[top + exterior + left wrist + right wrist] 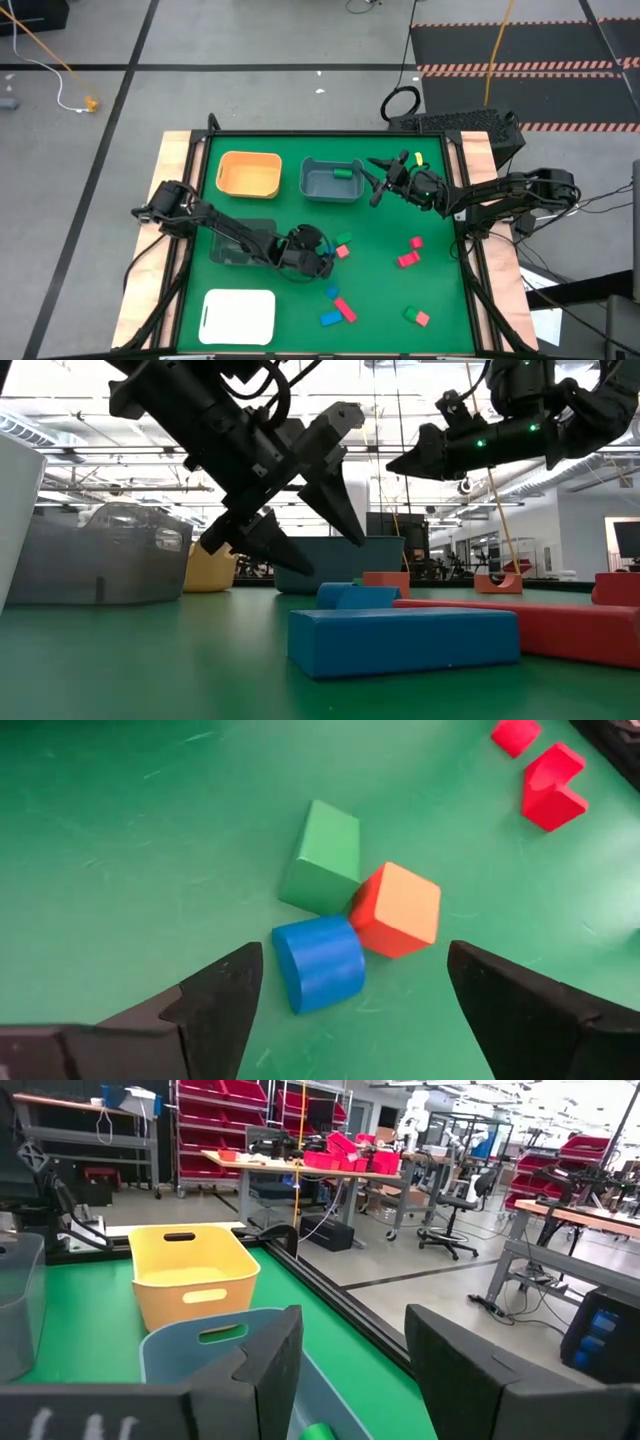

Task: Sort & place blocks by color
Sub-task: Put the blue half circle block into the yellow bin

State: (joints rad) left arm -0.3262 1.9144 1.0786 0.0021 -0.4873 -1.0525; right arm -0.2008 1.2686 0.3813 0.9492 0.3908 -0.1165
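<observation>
My left gripper [352,958] is open and slants down just above the table, its fingers [225,990] standing on either side of a blue rounded block [318,963]. That block lies on the green table against a red cube [396,908] and a green block [322,855]. In the high view this gripper [322,262] is at mid-table. My right gripper [376,182] is open and level, hovering at the right end of the grey-blue bin [318,187], where a green block [340,172] lies. It holds nothing [345,1350].
An orange bin [248,173] stands at the back left, a dark grey bin [232,250] under my left arm, a white tray [238,315] at the front left. Loose red blocks [407,260], blue and red bars [340,308], a green-red pair [415,316] and a yellow block [418,158] lie scattered.
</observation>
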